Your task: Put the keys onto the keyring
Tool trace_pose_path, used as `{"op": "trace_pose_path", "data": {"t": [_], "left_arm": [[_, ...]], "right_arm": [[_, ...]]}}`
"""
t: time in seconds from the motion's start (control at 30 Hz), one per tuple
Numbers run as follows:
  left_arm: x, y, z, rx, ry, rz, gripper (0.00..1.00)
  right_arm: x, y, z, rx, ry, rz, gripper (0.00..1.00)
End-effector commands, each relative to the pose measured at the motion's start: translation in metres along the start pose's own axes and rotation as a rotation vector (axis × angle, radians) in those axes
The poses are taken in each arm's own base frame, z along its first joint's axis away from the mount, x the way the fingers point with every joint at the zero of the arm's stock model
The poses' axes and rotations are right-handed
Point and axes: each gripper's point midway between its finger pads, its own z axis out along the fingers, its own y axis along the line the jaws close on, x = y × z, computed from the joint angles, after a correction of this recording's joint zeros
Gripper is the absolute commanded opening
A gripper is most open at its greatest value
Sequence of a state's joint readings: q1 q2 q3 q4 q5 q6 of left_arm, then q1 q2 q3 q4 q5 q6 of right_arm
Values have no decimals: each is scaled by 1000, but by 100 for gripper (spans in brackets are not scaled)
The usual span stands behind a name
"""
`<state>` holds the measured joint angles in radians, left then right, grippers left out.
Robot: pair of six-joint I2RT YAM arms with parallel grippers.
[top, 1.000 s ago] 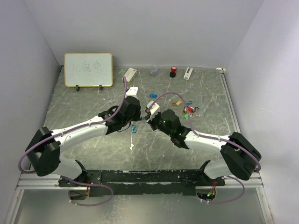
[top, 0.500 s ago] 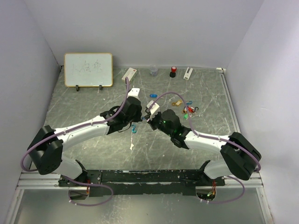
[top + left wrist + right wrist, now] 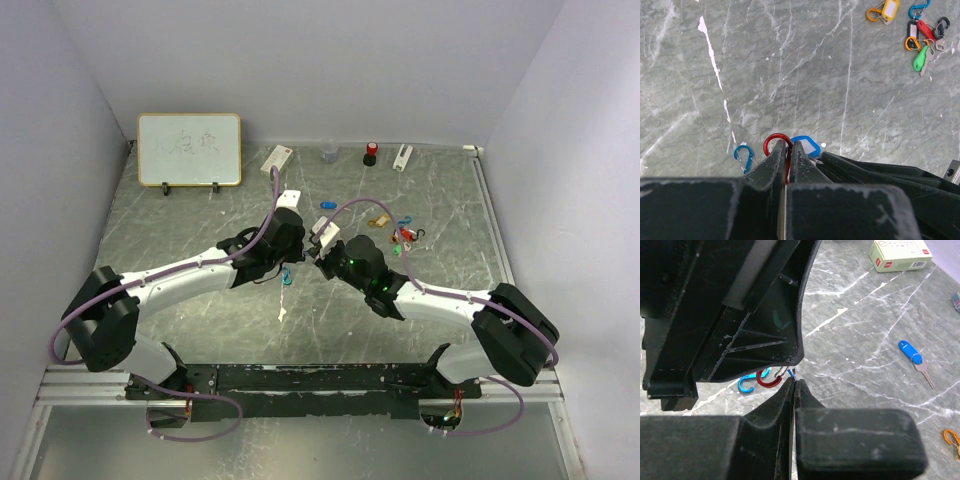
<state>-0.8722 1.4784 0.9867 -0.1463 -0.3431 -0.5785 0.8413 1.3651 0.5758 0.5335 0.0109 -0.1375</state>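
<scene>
Pinching a red ring (image 3: 771, 140), left gripper (image 3: 788, 146) sits beside right gripper (image 3: 793, 383), clenched on a blue key (image 3: 807, 146). Other keys (image 3: 396, 238) lie loose at three o'clock.

in the top view the left arm stretches from its base at 7 o'clock up to the middle, and the right arm bends in from 5 o'clock. the left gripper (image 3: 296, 260) points toward 3 o'clock, fingers pinched on a red clip (image 3: 768, 139). the right gripper (image 3: 318, 262) points toward 10 o'clock, fingers pressed together, tips nearly meeting the left's.
</scene>
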Motion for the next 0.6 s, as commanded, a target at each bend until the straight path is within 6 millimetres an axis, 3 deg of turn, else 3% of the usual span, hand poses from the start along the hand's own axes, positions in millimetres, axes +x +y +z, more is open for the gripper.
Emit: {"op": "trace_pose_path", "data": {"t": [0.0,0.57], "left_arm": [[-20,-12,0,36,-46,-6,7],[-25,-15,1,38,-61,-6,7]], "right_arm": [[-7,4,1,-13,-33,-21,0],[-3,12,2,-55,-23,-38,0]]}}
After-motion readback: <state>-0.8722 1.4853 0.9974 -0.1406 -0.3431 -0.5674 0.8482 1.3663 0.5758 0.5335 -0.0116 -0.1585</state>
